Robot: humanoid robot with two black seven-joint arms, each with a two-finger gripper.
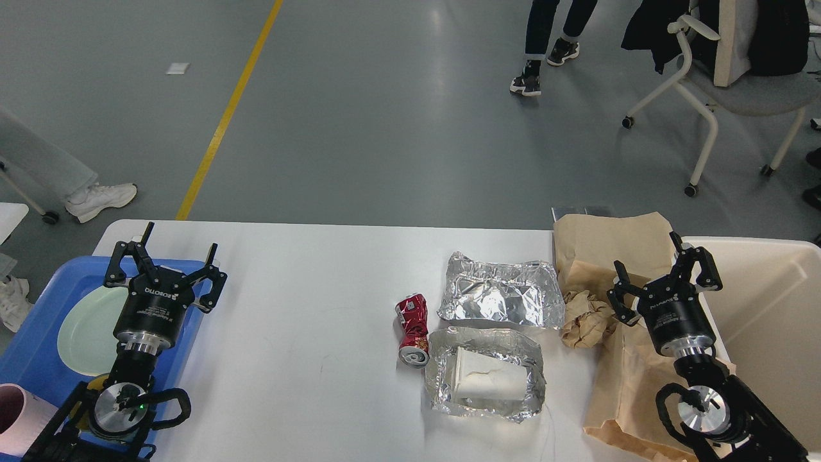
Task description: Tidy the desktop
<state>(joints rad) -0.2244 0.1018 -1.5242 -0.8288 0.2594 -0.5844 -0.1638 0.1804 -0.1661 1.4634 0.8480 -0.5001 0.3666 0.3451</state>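
The white desktop [308, 289] fills the lower half of the head view. On it lie a crushed red can [412, 321], a crumpled foil sheet [500, 295], a foil tray [484, 375] holding a flattened white paper cup [487, 378], a brown paper ball [587, 319] and a flat brown paper bag [616, 256]. My left gripper [165, 256] is open above the far right corner of the blue tray [32, 346], holding nothing. My right gripper [654, 269] is open above the brown bag, just right of the paper ball, also empty.
The blue tray holds a pale green plate [86, 327] and a pink cup [16, 414]. A cream bin [770, 308] stands at the right edge. Beyond the desktop are a wheeled chair [718, 83], a walking person's legs [551, 38] and a white shoe [99, 199].
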